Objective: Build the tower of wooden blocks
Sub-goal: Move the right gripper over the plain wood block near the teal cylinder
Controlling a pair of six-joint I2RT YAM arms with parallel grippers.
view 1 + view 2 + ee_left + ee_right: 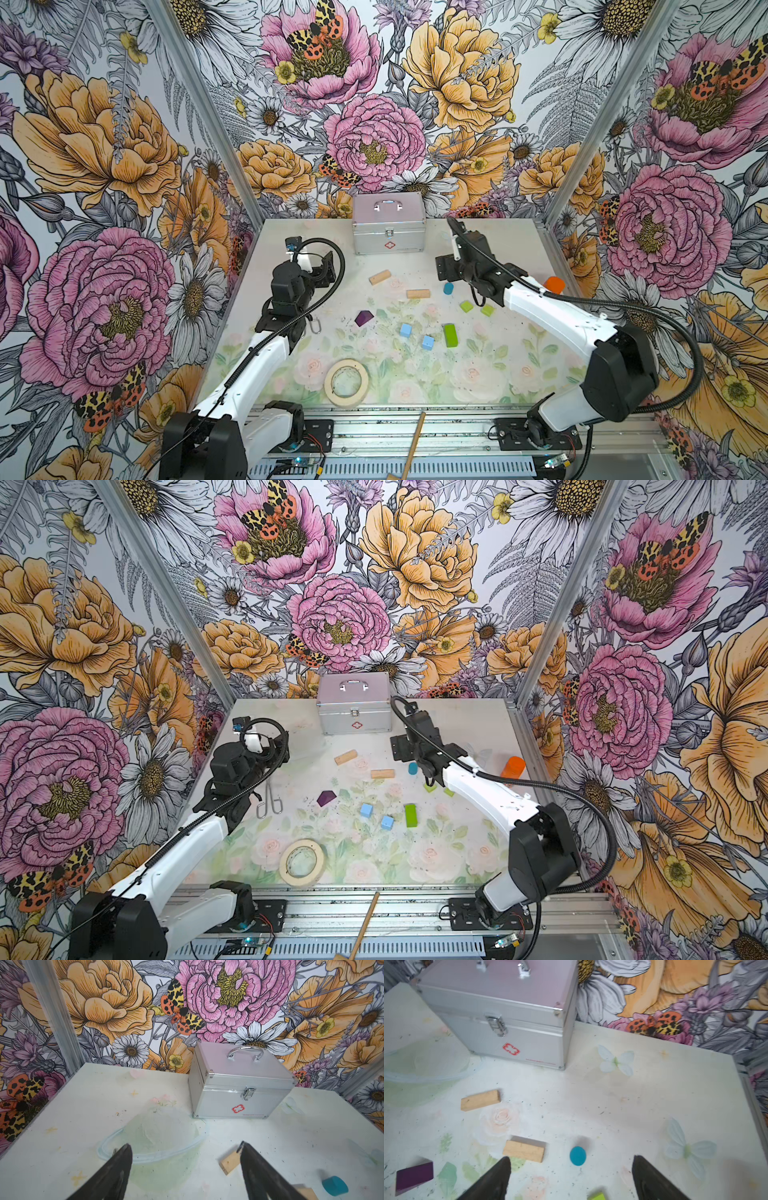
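Case (389,228): upper centre of both top views, lid down.
My left gripper (184,1147): jaws apart, empty, left of centre.
My right gripper (571,1159): jaws apart, empty, near teal cylinder (577,1156).
Blocks (406,330): scattered mid-frame, none stacked.

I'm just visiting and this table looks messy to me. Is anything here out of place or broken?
Nothing looks broken or spilled. The wood blocks lie scattered, none stacked. One oddity: a wooden stick lies across the front rail, off the tabletop.
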